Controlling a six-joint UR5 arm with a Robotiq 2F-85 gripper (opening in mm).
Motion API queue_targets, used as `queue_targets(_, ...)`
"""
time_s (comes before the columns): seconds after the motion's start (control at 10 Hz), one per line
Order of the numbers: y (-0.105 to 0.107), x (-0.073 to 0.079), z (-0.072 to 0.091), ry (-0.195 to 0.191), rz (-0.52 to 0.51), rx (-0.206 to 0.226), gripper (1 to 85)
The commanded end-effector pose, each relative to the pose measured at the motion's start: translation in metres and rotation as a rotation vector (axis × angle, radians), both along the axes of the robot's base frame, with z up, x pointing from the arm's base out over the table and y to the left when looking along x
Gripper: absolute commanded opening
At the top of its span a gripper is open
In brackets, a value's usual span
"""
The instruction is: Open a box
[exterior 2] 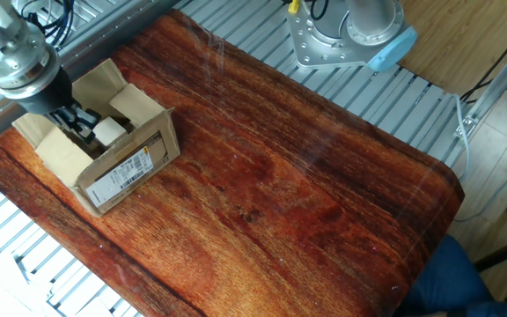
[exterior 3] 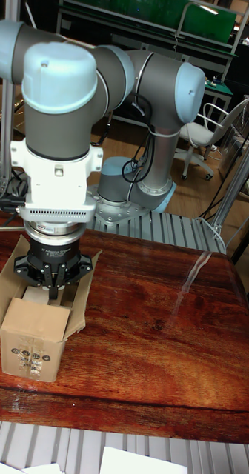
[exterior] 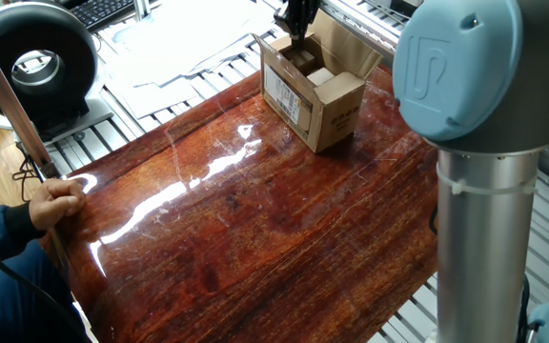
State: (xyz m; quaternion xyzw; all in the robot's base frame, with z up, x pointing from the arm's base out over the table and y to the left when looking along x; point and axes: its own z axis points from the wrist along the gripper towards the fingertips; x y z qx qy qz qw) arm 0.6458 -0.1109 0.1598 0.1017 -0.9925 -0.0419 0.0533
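The box (exterior: pixel 315 98) is a small brown carton at the far end of the wooden table (exterior: pixel 255 219). Its white label (exterior 2: pixel 128 173) faces the side and dark printing (exterior 3: pixel 30 354) faces the tall fixed view. The outer top flaps (exterior 2: pixel 98 79) stand spread open, and a pale inner piece (exterior 2: pixel 106 131) shows inside. My gripper (exterior 2: pixel 77 124) points straight down into the open top, fingertips close together and dipped just below the rim beside the pale piece. The same gripper (exterior: pixel 296 31) (exterior 3: pixel 53 293) shows nothing held; the tips show over the carton's front flap in the tall fixed view.
A person's hand (exterior: pixel 57 202) rests at the table's near-left corner. A black round device (exterior: pixel 31 59), papers and a keyboard lie beyond the left edge. The arm's column (exterior: pixel 484 219) fills the right foreground; its base (exterior 2: pixel 346 37) is bolted past the right edge.
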Motion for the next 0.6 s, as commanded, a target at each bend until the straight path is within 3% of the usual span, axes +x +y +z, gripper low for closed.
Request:
queue_targets(0.0, 0.001, 0.003, -0.009, -0.015, 0.007, 0.015, 1.0)
queue_targets(0.3, 0.000, 0.010, -0.012, -0.026, 0.011, 0.009, 1.0)
queue_targets(0.5, -0.004, 0.019, -0.006, -0.025, 0.021, -0.011, 1.0)
